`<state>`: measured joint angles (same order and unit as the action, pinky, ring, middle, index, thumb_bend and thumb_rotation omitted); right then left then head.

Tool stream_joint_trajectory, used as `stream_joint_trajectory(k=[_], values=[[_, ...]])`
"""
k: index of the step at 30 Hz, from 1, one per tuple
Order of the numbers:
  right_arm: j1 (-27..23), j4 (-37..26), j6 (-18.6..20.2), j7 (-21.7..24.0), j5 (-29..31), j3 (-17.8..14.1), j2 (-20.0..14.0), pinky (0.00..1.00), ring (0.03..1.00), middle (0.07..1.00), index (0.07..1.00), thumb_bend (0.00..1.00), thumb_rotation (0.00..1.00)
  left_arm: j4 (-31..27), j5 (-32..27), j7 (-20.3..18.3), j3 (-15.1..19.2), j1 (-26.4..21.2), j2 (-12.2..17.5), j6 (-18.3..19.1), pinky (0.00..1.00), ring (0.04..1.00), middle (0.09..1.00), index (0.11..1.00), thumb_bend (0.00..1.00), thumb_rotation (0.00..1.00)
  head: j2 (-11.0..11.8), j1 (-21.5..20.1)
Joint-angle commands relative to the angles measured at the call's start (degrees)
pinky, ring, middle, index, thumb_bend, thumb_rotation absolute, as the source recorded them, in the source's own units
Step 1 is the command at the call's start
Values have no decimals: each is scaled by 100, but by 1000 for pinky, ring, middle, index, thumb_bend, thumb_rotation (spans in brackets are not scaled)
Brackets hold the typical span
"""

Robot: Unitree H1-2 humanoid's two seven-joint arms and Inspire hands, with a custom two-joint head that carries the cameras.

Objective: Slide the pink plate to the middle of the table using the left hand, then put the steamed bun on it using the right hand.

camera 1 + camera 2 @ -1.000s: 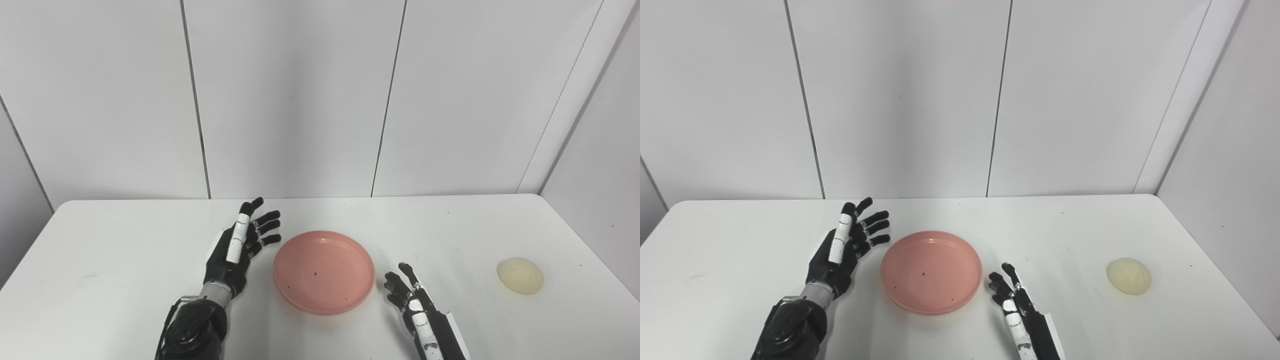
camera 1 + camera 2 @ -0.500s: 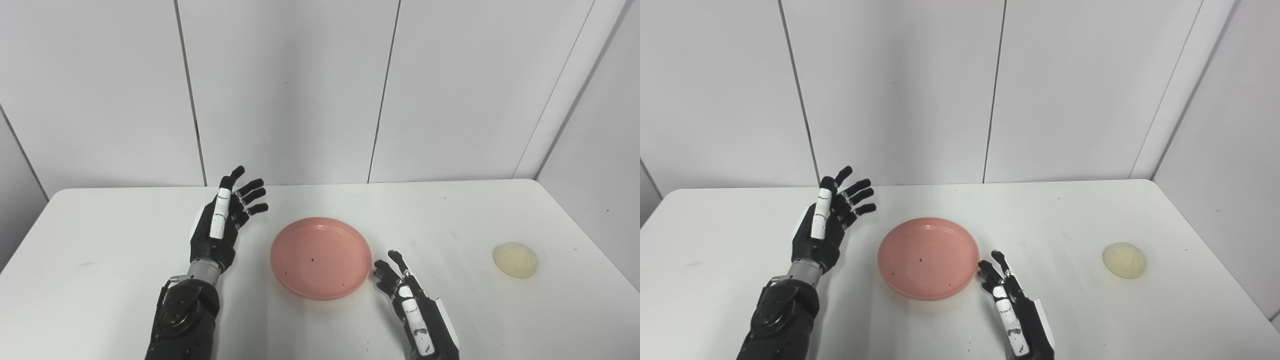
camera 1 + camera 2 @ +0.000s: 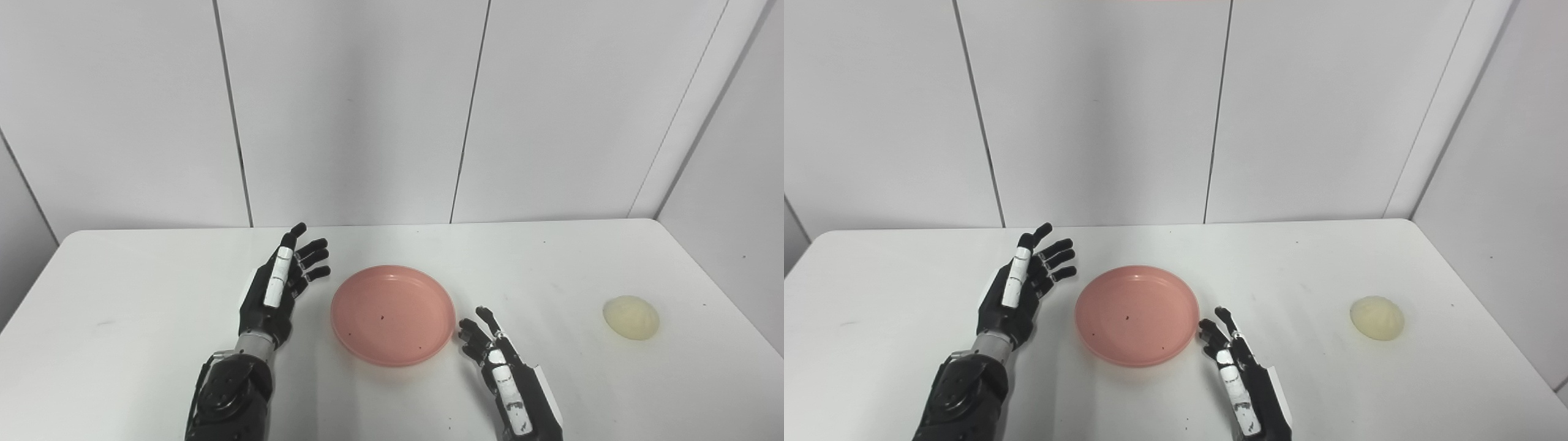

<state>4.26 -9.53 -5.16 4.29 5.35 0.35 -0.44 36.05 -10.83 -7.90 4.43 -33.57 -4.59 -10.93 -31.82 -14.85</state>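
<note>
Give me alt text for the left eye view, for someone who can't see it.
A pink plate sits empty near the middle of a white table, between two open black robot hands: the left hand beside its left edge, the right hand by its lower right. A pale steamed bun lies far right.

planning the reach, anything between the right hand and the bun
Nothing: bare table separates the right hand from the steamed bun, clear in both eye views.

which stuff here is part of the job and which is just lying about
Part of the job:
pink plate
steamed bun
left hand, open
right hand, open

Just lying about:
nothing loose; only the white table and the wall panels
</note>
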Motion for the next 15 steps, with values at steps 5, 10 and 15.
stream_joint_trajectory(k=[5,10,15], values=[[148,-97,53,-9,24,44,29,900,882,868,930,734,878,78,68,-27,-47,-81,43,-473,718,783,744,863,784,785,-28,-25],[160,-143,93,-43,-7,52,49,899,882,870,934,731,887,156,119,-161,-180,-13,21,-631,714,790,748,847,752,787,-34,-45],[152,-102,26,-91,-34,65,73,896,878,864,931,738,883,144,170,-243,-291,38,14,-692,700,791,752,854,789,786,-28,-63]])
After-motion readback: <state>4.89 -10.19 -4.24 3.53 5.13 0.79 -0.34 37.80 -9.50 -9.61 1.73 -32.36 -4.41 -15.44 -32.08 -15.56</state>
